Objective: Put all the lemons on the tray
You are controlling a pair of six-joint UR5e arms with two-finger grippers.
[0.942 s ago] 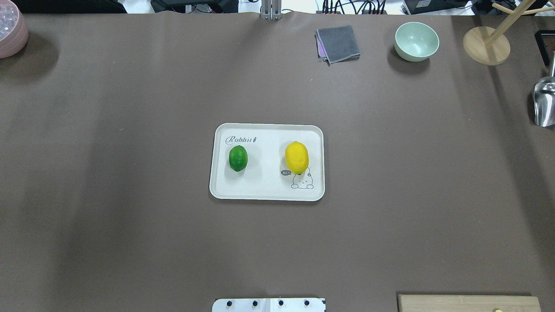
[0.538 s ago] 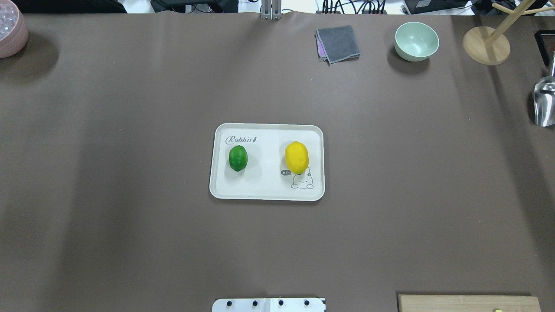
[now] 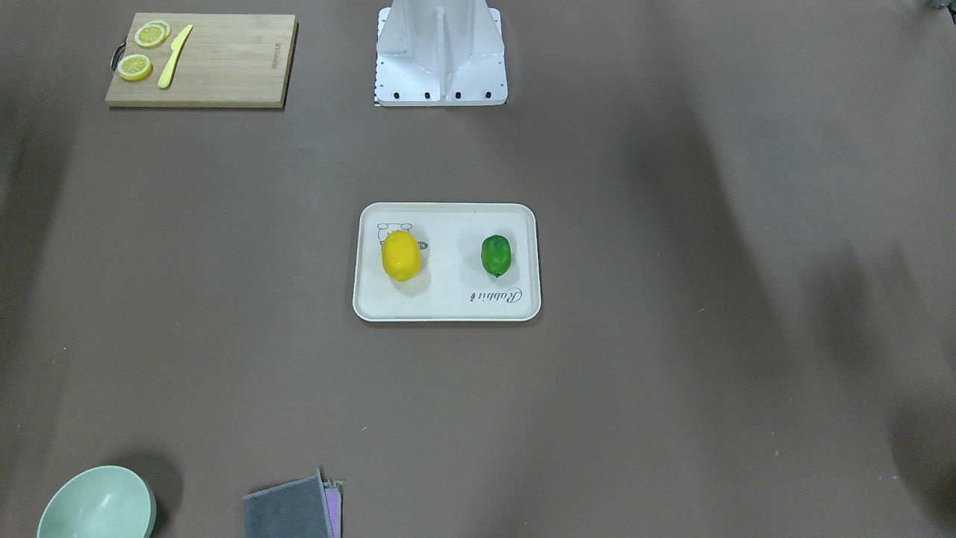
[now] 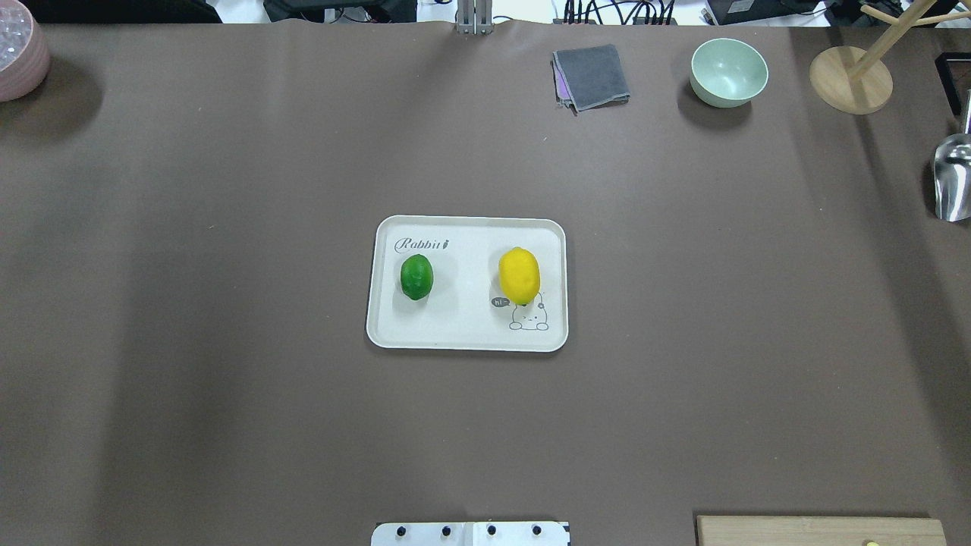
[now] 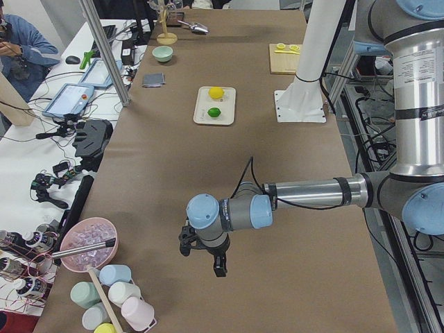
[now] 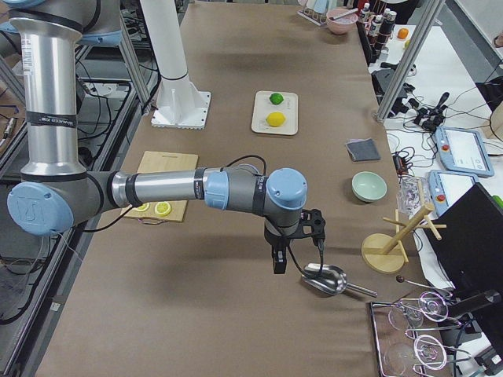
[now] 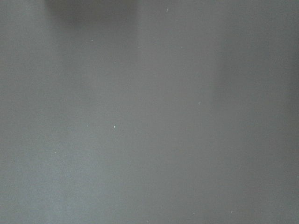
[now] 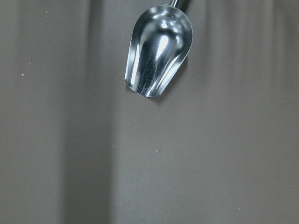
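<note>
The off-white tray (image 4: 466, 322) lies at the table's middle. The green lemon (image 4: 416, 277) rests on its left half and the yellow lemon (image 4: 519, 275) on its right half, beside the cartoon drawing. Both also show in the front-facing view, yellow (image 3: 400, 255) and green (image 3: 495, 255). My left gripper (image 5: 205, 260) shows only in the exterior left view, far from the tray over bare table; I cannot tell whether it is open. My right gripper (image 6: 295, 255) shows only in the exterior right view, near a metal scoop; I cannot tell its state either.
A wooden cutting board (image 3: 202, 60) with lemon slices and a yellow knife lies near the robot base (image 3: 441, 52). A mint bowl (image 4: 728, 72), a grey cloth (image 4: 592, 76), a wooden stand (image 4: 850, 80), a metal scoop (image 4: 952, 178) and a pink bowl (image 4: 19, 49) line the far side.
</note>
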